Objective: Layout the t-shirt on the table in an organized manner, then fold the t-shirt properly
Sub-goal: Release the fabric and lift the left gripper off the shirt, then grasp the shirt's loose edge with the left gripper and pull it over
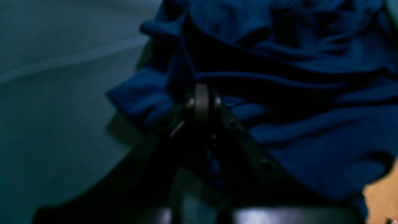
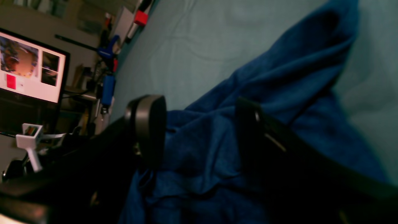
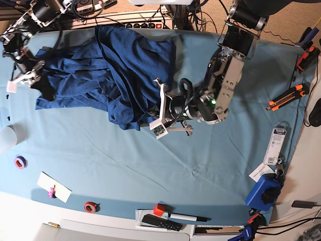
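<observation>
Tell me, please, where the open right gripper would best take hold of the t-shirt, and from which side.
Probably the edge of the t-shirt at its outer end, where cloth lies between the open right gripper fingers in the right wrist view. Come in low along the table from that open side. The left gripper is shut and empty above the opposite end; with a hold there too, pulling apart could spread the bunched cloth.

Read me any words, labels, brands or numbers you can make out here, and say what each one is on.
No text can be read in any view.
White packet at the table's edge: print too small.
Monitor in the right wrist view: only blurred picture panes and a red block.
T-shirt: no visible print.
</observation>
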Robot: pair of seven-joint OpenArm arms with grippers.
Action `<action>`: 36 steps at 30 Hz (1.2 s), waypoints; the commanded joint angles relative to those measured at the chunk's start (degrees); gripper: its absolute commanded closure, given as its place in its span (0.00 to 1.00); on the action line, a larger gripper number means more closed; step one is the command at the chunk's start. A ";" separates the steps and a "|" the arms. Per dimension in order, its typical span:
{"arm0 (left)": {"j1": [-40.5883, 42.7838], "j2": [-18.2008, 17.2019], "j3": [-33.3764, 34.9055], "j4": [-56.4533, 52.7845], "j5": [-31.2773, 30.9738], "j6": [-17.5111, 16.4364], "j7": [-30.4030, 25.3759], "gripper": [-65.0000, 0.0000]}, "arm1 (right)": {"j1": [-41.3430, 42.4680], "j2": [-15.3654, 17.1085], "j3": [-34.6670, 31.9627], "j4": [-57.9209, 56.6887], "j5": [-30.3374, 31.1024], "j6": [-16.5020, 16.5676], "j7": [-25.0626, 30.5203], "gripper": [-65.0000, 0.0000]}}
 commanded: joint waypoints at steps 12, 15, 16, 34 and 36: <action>-1.29 0.46 11.37 0.66 10.58 7.43 -7.34 1.00 | 0.50 0.35 0.13 1.01 1.55 0.28 0.97 0.46; -1.27 0.46 14.69 0.55 11.02 9.03 -8.09 1.00 | 0.50 0.35 0.13 1.01 1.57 0.28 0.97 0.46; -1.27 0.46 15.72 0.52 11.52 9.68 -8.72 1.00 | 0.50 0.35 0.13 1.01 1.57 0.28 0.97 0.46; -4.46 -0.20 12.61 0.55 9.18 12.83 -3.23 0.70 | 0.50 0.35 0.13 1.01 1.57 0.28 0.97 0.46; -4.44 -0.17 11.89 0.55 9.22 12.66 -3.21 0.70 | 0.50 0.33 0.13 1.01 1.57 0.28 0.97 0.46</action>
